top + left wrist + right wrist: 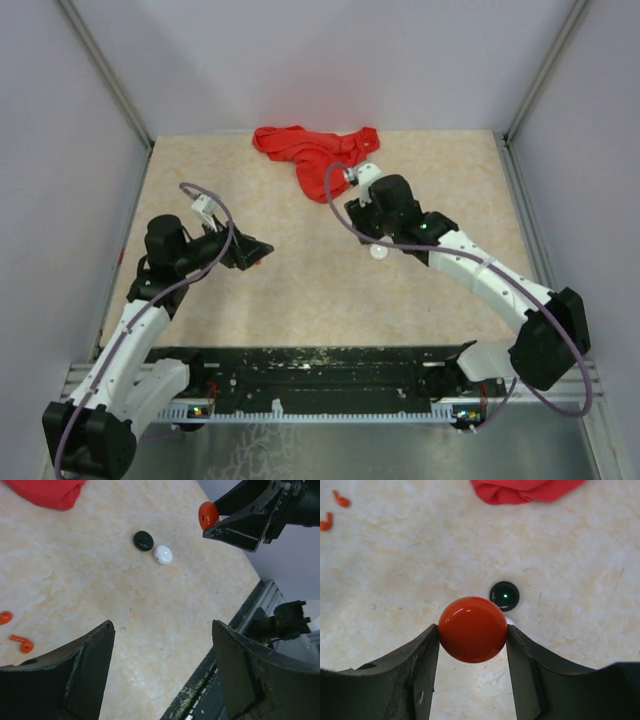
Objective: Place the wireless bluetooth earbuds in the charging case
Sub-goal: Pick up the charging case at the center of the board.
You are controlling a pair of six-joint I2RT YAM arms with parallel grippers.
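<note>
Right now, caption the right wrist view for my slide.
Right gripper grips a red round case; a black case lies beyond.

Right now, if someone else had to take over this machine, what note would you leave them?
The right tool is shut on the red case, held above the table.
The left tool is open and empty.
The black case and white case lie side by side on the table; two red earbuds lie loose beside the left tool.
Done: red case gripped.
Left: no earbud is in a case yet; black and white earbuds are not in view.
</note>
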